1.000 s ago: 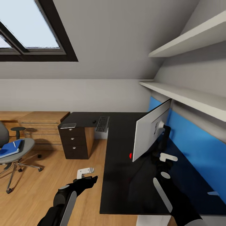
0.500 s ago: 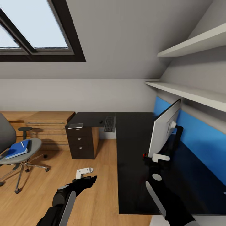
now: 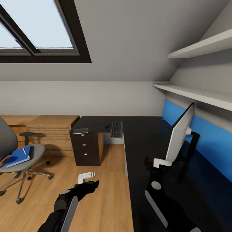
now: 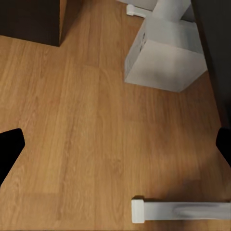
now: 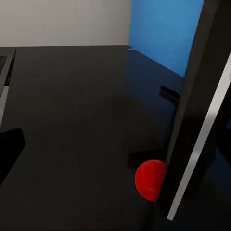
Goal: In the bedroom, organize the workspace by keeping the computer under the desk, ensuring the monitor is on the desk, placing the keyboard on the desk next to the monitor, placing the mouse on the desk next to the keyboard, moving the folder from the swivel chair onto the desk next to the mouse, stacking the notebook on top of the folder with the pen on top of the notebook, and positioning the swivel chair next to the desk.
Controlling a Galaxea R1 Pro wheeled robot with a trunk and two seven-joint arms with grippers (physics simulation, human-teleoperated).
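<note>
The monitor [image 3: 181, 137] stands on the black desk [image 3: 141, 145], white back toward me, near the blue panel. My right gripper [image 3: 157, 163] is at its lower corner, open, the monitor's edge [image 5: 192, 120] beside one finger. The keyboard [image 3: 116, 129] and the tiny mouse [image 3: 106, 126] lie farther back. What looks like the notebook [image 3: 80, 130] sits above the drawers. The swivel chair [image 3: 36, 150] stands at the left, carrying the blue folder [image 3: 14, 158] and the white pen [image 3: 24, 150]. My left gripper [image 3: 92, 184] hangs open over the floor. The computer [image 4: 163, 62] stands by the desk's edge.
A light wood drawer unit [image 3: 51, 129] lines the back wall behind the chair. Two white shelves [image 3: 199, 95] run above the blue panel [image 3: 209, 141]. A red ball [image 5: 150, 180] shows at the monitor's foot. Open wood floor [image 3: 96, 161] lies between chair and desk.
The view has shifted, sliding the room to the right. Beyond that, the monitor has swung and moved toward the blue panel with my right gripper at its corner. The left arm stays put.
</note>
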